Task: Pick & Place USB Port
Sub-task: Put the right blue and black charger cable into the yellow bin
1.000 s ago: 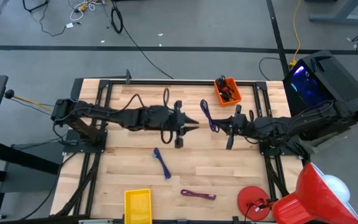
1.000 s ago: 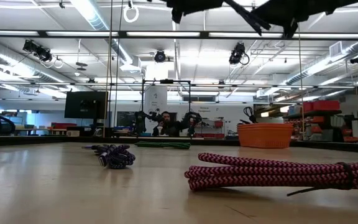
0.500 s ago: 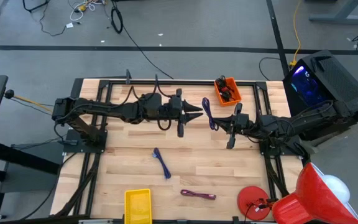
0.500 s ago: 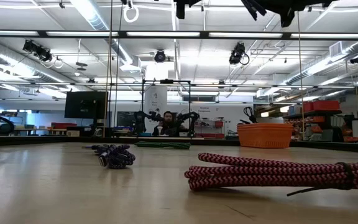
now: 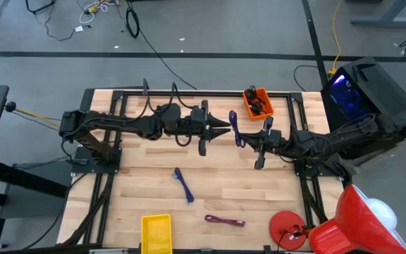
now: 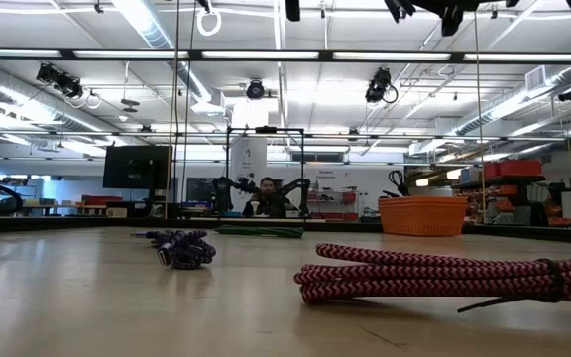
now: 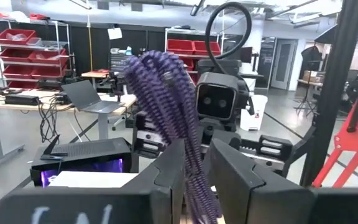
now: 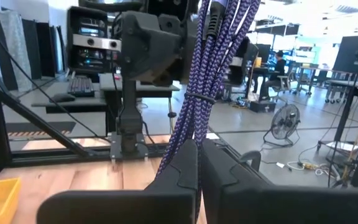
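A bundled purple braided USB cable (image 5: 234, 125) hangs in the air between my two grippers, clear of the table. My left gripper (image 5: 224, 129) reaches in from the table's left and is part open at it; in its wrist view the cable (image 7: 166, 93) rises from between the fingers. My right gripper (image 5: 248, 140) comes from the table's right and is shut on it; the bundle (image 8: 207, 68) stands up out of its fingers. The orange bin (image 5: 257, 102) sits at the far edge, just beyond the cable. My left gripper has its two fingers part open at the purple bundle (image 7: 194, 177), coming level from the table's left, across the strands. The bundle is lifted clear and loops upward past the fingers. My right gripper pinches the bundle's near end (image 8: 191, 134) between its two fingers (image 8: 219, 168), level from the table's right. Several strands, tied by a band (image 8: 199, 96), run up from the hold, lifted clear of the table.
A blue cable (image 5: 183, 185) lies mid-table and a pink-and-black cable (image 5: 224, 221) near the front edge, beside a yellow bin (image 5: 156, 233). The orange bin holds dark items. A red round object (image 5: 287, 227) sits at the near right corner. A person sits beyond the table (image 6: 266, 198).
My left gripper has risen to the purple bundle held by the right gripper. My right gripper has risen slightly. Both arms have risen, almost out of the low view's top.
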You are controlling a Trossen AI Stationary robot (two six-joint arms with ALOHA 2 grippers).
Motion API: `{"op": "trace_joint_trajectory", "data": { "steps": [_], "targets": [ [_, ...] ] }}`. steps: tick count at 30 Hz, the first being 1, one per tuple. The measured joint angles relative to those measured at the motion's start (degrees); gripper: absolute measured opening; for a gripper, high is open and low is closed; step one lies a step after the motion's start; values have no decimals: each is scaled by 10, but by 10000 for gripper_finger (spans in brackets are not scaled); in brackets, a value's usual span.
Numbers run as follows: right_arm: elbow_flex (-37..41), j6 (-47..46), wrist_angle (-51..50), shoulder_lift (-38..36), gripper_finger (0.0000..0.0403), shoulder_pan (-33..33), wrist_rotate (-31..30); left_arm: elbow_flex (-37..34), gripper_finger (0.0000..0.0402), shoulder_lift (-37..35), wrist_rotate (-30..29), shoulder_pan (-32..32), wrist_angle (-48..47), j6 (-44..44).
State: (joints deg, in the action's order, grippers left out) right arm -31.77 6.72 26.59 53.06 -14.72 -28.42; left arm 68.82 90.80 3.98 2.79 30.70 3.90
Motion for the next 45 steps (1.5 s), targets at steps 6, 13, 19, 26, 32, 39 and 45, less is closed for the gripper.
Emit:
{"op": "trace_joint_trajectory", "data": {
  "steps": [6,13,19,26,32,39,45],
  "targets": [
    [0,4,15,3,0,0,10,0,83,0,-1,0,0,0],
    [0,13,52,28,0,0,10,0,83,0,-1,0,0,0],
    [0,29,83,52,0,7,10,0,83,0,-1,0,1,0],
    [0,12,86,59,0,28,35,0,83,0,-1,-1,-1,0],
    [0,12,108,71,0,33,45,0,83,0,-1,-2,-5,0],
    [0,21,126,71,0,30,54,0,83,0,-4,-2,-29,0],
    [-1,15,128,81,0,38,51,0,83,19,-3,-4,4,12]
  ]
}}
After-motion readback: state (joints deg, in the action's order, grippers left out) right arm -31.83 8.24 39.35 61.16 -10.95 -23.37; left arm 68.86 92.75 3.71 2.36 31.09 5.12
